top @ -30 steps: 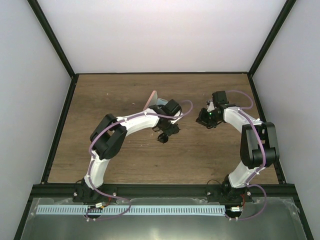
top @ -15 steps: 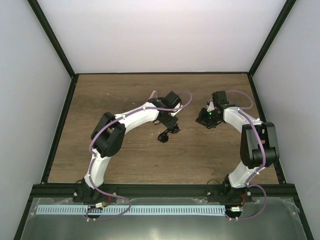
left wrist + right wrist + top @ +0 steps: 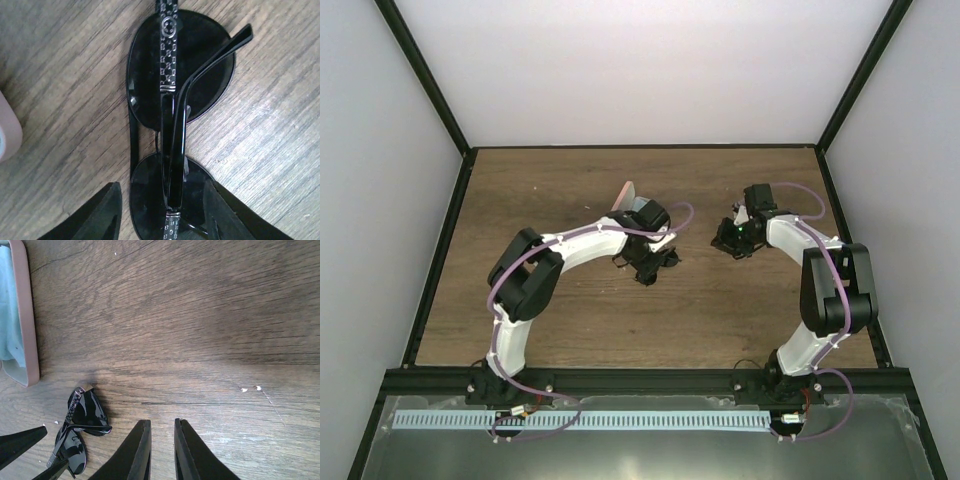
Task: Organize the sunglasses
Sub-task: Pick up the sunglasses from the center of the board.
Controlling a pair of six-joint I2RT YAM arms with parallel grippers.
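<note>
Look at the sunglasses (image 3: 175, 125) lying flat on the table (image 3: 210, 315), arms folded, near the open pink case (image 3: 31, 340) with the blue cloth (image 3: 7, 305) in it. Probably folded small to fit inside. See the left gripper (image 3: 162, 190) right over one end, fingers apart on both sides, gripping nothing. Find the right gripper (image 3: 161, 422) off to the side, almost closed, empty, likely keeping out of the way.

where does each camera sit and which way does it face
Top external: above and behind the bases, looking down on the table; left arm and right arm show.
Left wrist: on the left arm, aimed straight down at the sunglasses; left fingers show at the bottom.
Right wrist: on the right arm, angled down at the wood; right fingers show.
Shared: both wrist views show the sunglasses and pink case.
</note>
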